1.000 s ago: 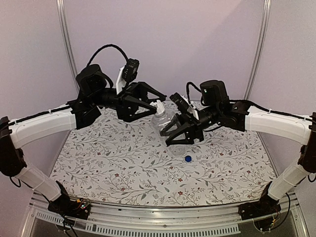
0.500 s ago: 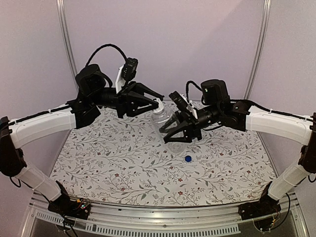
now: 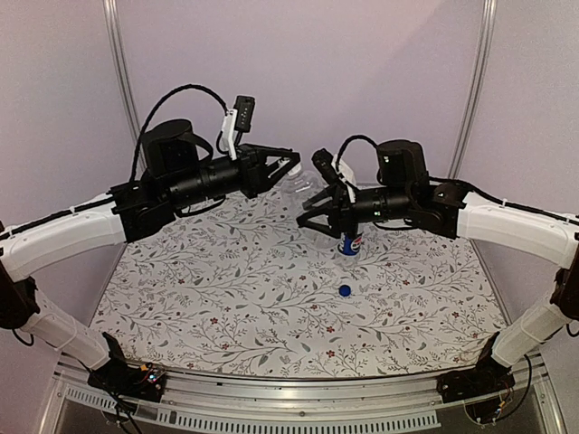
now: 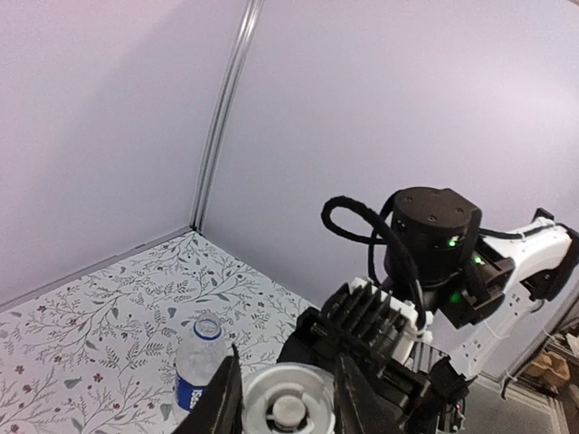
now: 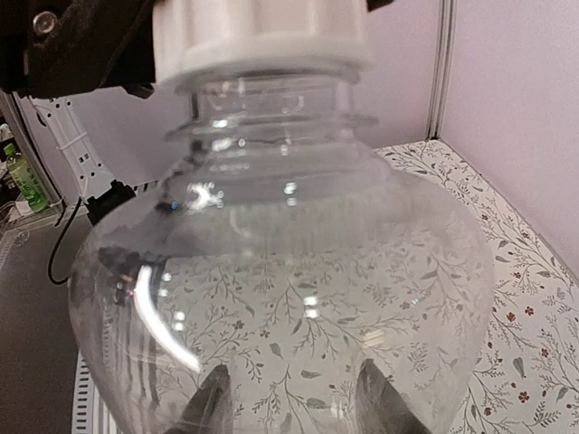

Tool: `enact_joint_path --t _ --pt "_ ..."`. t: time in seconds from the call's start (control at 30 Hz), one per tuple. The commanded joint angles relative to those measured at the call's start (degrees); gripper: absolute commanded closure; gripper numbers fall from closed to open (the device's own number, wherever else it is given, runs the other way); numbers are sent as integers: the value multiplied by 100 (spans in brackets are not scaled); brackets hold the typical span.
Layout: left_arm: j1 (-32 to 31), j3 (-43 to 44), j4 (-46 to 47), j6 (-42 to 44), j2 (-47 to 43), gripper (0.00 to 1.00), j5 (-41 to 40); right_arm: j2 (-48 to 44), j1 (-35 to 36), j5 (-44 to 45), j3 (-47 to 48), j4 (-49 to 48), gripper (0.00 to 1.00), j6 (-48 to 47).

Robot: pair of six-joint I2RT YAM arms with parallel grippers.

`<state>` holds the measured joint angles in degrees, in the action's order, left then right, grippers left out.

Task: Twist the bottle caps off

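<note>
The plain clear bottle (image 3: 300, 186) hangs in the air between both arms, tilted, cap end up. My left gripper (image 3: 288, 168) is shut on its white cap (image 4: 288, 404), a finger (image 4: 223, 398) on each side. My right gripper (image 3: 316, 204) is shut on the bottle's body (image 5: 289, 289), and its fingertips (image 5: 213, 403) show through the clear plastic. The white cap (image 5: 262, 36) sits on the neck. The Pepsi bottle (image 3: 350, 244) stands uncapped on the table, its open mouth showing (image 4: 206, 327). Its blue cap (image 3: 345, 290) lies on the mat in front of it.
A floral mat (image 3: 226, 298) covers the table. Purple walls with metal posts (image 3: 120, 81) close in the back and sides. The right arm's wrist housing (image 4: 432, 244) sits close behind the held bottle.
My left gripper has shut on the white cap. Both arms shifted and turned the plain bottle, uncovering the Pepsi bottle behind it. The blue cap stayed put.
</note>
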<state>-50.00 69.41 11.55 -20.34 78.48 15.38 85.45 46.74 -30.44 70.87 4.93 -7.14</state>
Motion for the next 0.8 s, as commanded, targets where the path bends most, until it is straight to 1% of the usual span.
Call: enact_joint_path --t 0.0,0.07,0.13,0.27,0.47,0.53,0.63,0.77 --pt "-394 364 -672 -279 147 85 -1666 24 -59 1008 45 -42 65 335" --pt "-424 449 -745 -308 212 82 -1830 20 -60 946 25 -68 64 336" --pt "-423 472 -759 -310 226 77 -1821 9 -60 863 -2 -94 64 344" --pt "-417 308 -437 -137 94 63 -1591 -49 -58 603 -123 -171 64 295" --pt "-370 -23 116 267 -200 32 -662 -182 -66 -290 -514 -806 64 261" --pt "-321 -55 184 386 -263 25 -229 -211 -69 -569 -551 -913 64 234" --pt "-232 -67 180 534 -302 18 380 -209 -69 -1085 -583 -1066 64 181" --pt "-20 -119 268 548 -360 16 1209 -99 -71 -2060 -471 -1134 64 167"
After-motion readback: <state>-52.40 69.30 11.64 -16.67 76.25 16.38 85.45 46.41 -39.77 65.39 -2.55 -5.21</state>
